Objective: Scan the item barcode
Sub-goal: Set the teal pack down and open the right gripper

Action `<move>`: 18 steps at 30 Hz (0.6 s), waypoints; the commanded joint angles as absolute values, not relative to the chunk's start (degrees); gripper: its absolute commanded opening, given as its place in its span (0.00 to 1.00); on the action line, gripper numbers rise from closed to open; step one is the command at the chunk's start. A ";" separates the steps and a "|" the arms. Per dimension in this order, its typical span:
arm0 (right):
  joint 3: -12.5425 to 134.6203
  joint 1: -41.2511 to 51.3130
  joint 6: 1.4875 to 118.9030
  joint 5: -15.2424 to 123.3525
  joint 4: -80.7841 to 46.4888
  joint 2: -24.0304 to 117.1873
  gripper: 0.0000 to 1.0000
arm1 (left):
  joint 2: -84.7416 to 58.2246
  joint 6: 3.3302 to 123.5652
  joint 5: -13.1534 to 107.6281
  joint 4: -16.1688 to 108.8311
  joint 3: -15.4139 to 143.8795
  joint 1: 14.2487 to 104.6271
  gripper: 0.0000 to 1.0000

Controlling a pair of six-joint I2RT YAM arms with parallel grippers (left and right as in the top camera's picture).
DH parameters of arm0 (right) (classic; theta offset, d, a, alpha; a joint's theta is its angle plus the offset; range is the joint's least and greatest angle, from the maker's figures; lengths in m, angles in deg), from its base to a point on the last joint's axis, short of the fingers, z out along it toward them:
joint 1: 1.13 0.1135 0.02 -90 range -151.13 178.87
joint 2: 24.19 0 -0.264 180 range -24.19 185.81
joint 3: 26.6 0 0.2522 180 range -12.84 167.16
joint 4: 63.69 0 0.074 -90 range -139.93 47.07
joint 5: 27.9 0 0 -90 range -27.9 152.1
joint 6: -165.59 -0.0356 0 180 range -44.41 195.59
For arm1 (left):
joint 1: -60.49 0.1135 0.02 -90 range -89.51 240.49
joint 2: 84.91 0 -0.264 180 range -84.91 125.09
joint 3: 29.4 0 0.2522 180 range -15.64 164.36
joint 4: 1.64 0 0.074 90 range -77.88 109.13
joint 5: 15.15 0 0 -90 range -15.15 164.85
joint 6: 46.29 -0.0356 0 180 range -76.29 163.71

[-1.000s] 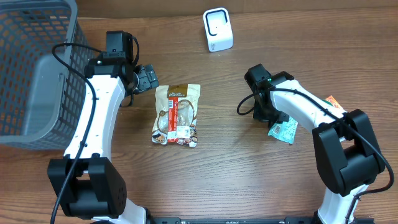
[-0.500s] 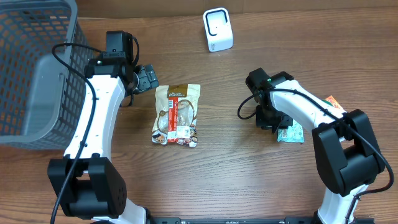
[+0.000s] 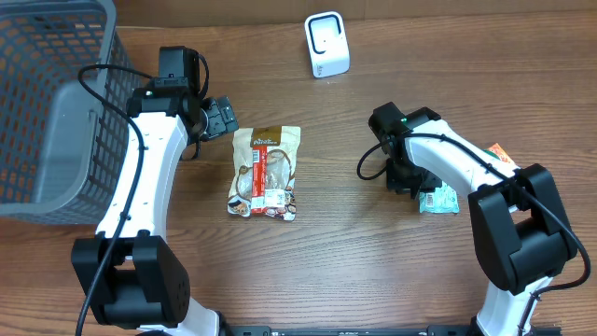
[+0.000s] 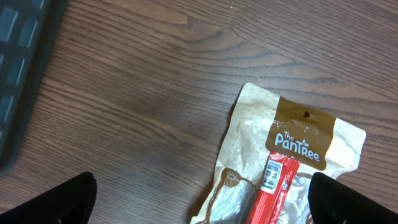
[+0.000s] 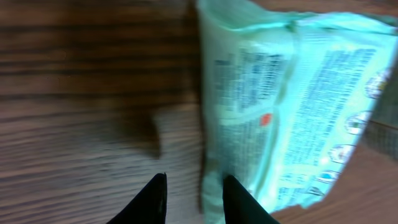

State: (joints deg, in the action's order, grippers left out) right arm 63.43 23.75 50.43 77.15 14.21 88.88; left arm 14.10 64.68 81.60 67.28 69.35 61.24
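The mint-green packet (image 3: 440, 198) lies flat on the wooden table (image 3: 354, 252) at the right, partly under the right gripper (image 3: 406, 177). In the right wrist view the packet (image 5: 292, 112) fills the right side, and its left edge reaches into the narrow gap between the gripper's (image 5: 194, 186) fingers, which stand only a little apart; whether they pinch it cannot be told. An orange wrapper (image 3: 499, 151) lies just beyond the packet. The white barcode scanner (image 3: 326, 44) stands at the far edge, well apart. At centre lies a PanTree snack pouch (image 3: 266, 173). The left gripper (image 3: 219, 117) hangs by the pouch's top corner, jaws spread wide and empty. A grey basket (image 3: 47, 93) sits at the left.
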 commanded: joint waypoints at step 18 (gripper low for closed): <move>61.31 23.86 50.56 76.84 11.52 90.00 0.04 | 14.10 64.27 82.49 67.32 70.00 61.22 1.00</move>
State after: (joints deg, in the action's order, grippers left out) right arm 62.95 23.75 50.58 74.61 12.41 88.97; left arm 14.10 64.70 81.60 67.28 69.35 61.24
